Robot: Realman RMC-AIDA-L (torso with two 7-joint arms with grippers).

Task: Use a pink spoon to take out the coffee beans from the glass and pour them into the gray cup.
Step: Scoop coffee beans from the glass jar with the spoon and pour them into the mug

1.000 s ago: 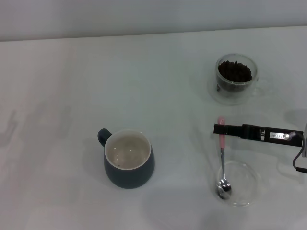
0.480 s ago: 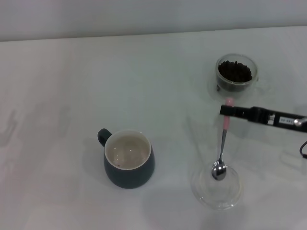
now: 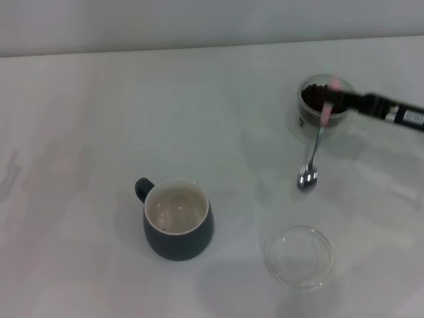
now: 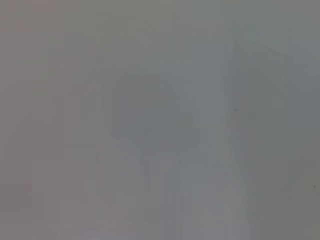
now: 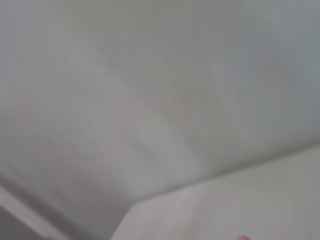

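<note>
up near the far right of the white table (image 3: 79, 99), the right gripper (image 3: 339, 98) reaches in from the right edge of the head view as a slim black bar, its fingers closed on the pale handle of the pink spoon (image 3: 317, 139). the spoon hangs off the table, tilted only slightly from vertical, with its pink end up at the gripper and its shiny metal bowl at the bottom, seen against bare tabletop on the near side of the glass (image 3: 326, 109). the spoon bowl shows nothing dark in it. the gripper tip and the top of the handle overlap the glass in the head view, right across its rim. the glass stands upright and holds a dark heap of coffee beans (image 3: 317, 97). the gray cup (image 3: 177, 218) stands upright well apart from all this, toward the middle of the table and nearer the robot, its loop handle pointing to the far left and its cream inside showing. a shallow clear dish (image 3: 299, 256) sits on the table to the right of the cup, near the front edge. the left gripper appears in no view, and its wrist view shows only a blank grey blur. the right wrist view is mostly pale blur, with a tiny pink tip at its lower edge.
</note>
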